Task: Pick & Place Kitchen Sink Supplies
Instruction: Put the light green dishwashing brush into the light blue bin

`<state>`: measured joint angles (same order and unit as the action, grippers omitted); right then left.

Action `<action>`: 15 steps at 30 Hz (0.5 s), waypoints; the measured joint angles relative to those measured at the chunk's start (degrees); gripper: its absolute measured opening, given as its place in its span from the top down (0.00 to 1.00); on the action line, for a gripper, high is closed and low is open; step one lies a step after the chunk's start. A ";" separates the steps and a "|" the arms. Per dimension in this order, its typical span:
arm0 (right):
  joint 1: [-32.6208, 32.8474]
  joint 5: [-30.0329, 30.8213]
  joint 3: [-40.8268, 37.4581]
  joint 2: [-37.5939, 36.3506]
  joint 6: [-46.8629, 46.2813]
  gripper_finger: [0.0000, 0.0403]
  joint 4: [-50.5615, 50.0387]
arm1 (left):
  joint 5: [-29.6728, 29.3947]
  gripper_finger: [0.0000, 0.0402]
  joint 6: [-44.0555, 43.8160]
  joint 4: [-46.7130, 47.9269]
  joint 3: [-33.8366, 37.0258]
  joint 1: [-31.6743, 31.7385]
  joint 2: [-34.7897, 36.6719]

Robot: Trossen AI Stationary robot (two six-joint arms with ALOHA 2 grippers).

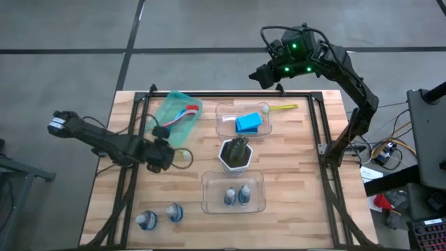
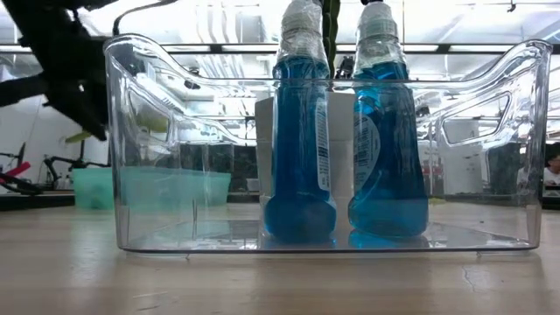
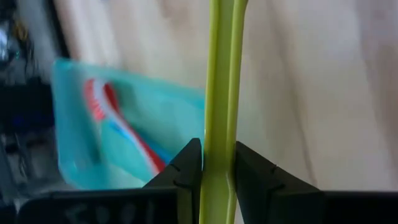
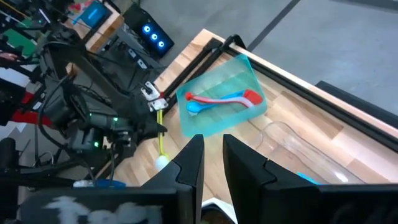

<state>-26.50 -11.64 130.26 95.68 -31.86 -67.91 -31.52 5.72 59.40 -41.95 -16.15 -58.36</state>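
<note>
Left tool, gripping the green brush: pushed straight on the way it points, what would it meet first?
Probably the wooden table top beside the teal plastic tray holding a red-and-blue brush; the left tool aims toward the wood, though depth is unclear.

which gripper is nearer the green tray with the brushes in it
Left. The left gripper sits just beside the green tray, on its near side, shut on a green brush. The right gripper hangs raised past the table's far edge, well off to the tray's right.
</note>
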 joint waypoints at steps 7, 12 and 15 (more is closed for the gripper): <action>0.00 -0.13 0.00 0.00 0.02 0.86 3.17 | -0.33 0.84 -9.15 2.14 -3.90 6.99 3.48; 0.00 -0.15 0.00 0.00 1.02 0.86 5.73 | -1.93 0.84 -17.25 1.86 -7.12 12.07 4.04; 0.00 -0.17 0.00 0.00 2.29 0.86 8.26 | -2.53 0.84 -21.33 1.29 -8.54 15.72 3.91</action>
<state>-26.50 -11.81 130.26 95.68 -29.57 -59.65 -34.05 -15.61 60.69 -50.49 -0.43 -54.46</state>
